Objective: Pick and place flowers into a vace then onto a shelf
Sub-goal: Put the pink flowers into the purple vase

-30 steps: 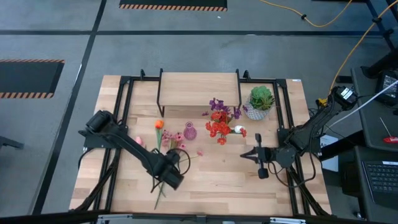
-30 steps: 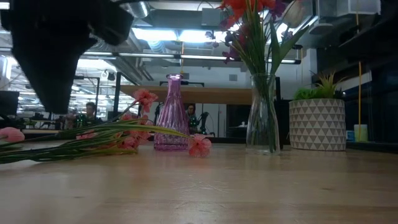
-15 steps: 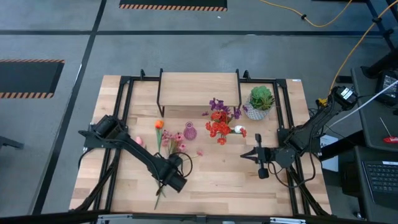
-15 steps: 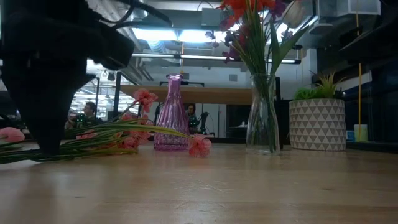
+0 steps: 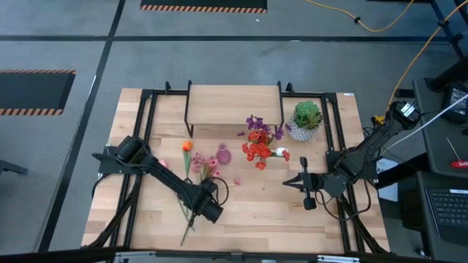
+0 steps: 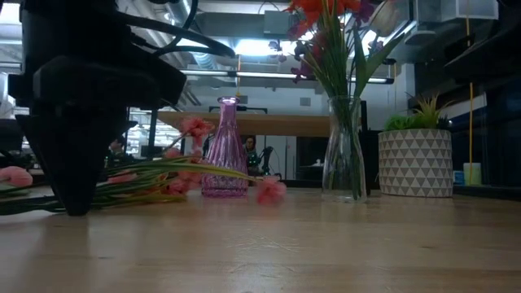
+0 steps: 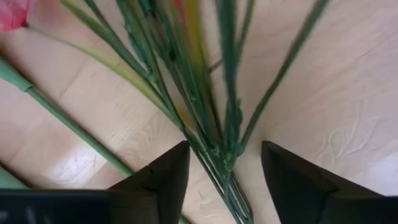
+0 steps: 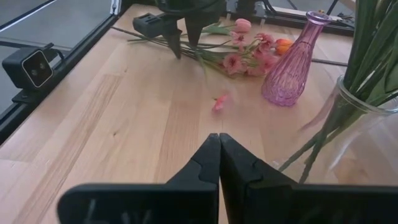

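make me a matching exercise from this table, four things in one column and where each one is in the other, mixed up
Things:
1. purple vase
2. clear glass vase
3. white patterned pot
4. left gripper

Places or states:
A. holds red and purple flowers
B. down at the table, fingers either side of loose green stems
C. empty, upright beside the loose pink flowers
D. holds a spiky green plant, at the table's right

Pairs: 1-C, 2-A, 3-D, 4-B
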